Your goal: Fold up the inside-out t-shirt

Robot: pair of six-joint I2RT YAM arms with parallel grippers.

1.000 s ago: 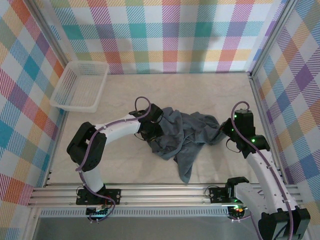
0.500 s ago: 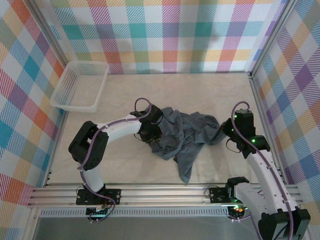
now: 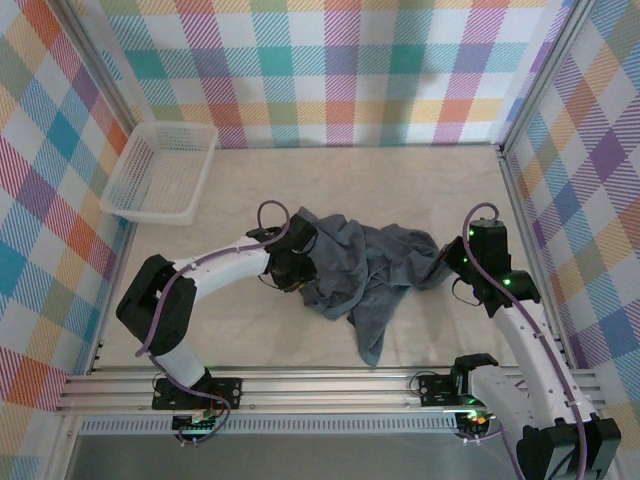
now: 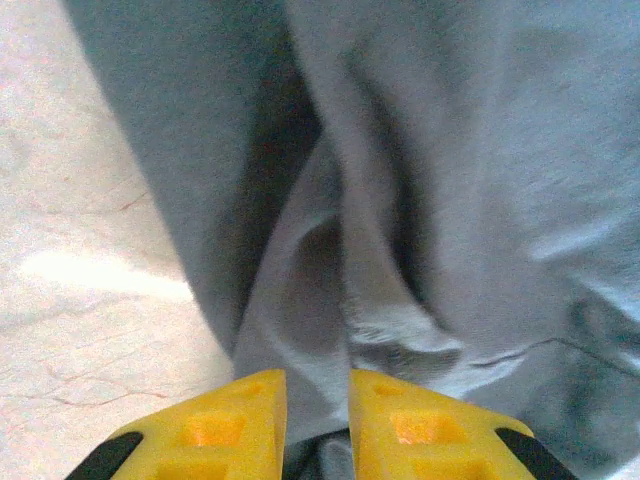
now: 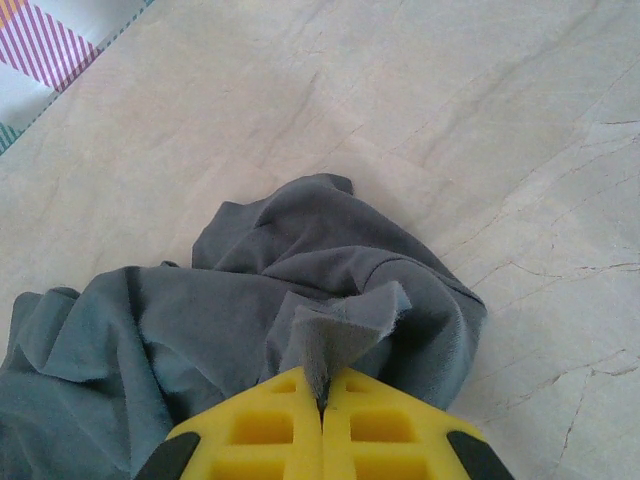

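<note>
Skipping past the white basket [image 3: 128,205] in the far left corner, well apart from the work. My left gripper [image 4: 317,415] has its yellow fingers nearly together, empty over the left edge of the inside-out t-shirt [image 3: 370,268]. The shirt lies bunched on the table [image 3: 420,190] between the two arms. My right gripper [image 5: 322,405] is pinched tight on a small flap at the shirt's right edge. I reckon that hold is there to help spread the heap flat. No fold made yet.
</note>
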